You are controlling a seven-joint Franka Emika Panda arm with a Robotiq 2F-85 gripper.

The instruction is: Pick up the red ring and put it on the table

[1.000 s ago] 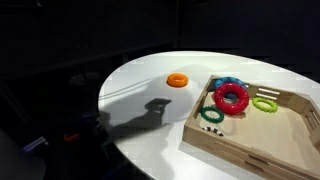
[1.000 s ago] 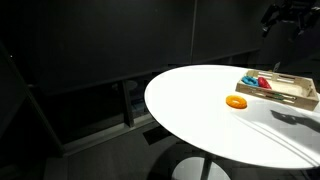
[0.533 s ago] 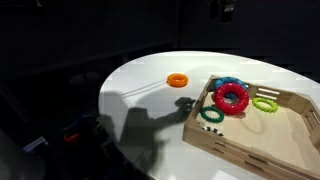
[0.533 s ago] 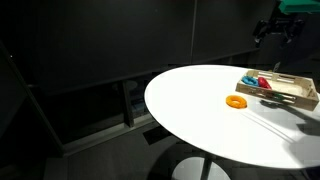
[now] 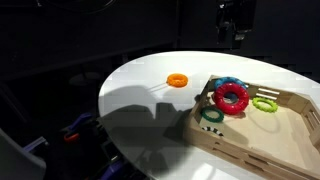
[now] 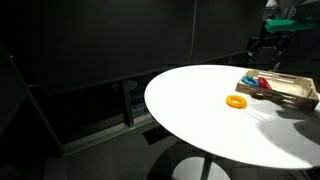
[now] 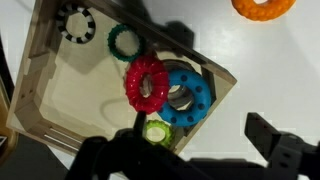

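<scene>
The red ring point(image 5: 231, 98) lies in the wooden tray point(image 5: 270, 135), leaning on a blue ring point(image 5: 228, 84). In the wrist view the red ring point(image 7: 147, 83) overlaps the blue ring point(image 7: 188, 95). It shows small in an exterior view point(image 6: 262, 83). My gripper point(image 5: 236, 28) hangs high above the tray's far end, well clear of the rings; it also shows in an exterior view point(image 6: 268, 45). In the wrist view its fingers point(image 7: 195, 142) are wide apart and empty. The white round table point(image 5: 150, 100) carries the tray.
An orange ring point(image 5: 177, 80) lies on the table beside the tray. A light green ring point(image 7: 156, 131), a dark green ring point(image 7: 125, 41) and a black ring point(image 7: 76, 22) lie in the tray. The tray has raised edges. The surroundings are dark.
My gripper has come down into sight above the tray. The arm's shadow on the table has grown and shifted toward the tray. The rings have not moved.
</scene>
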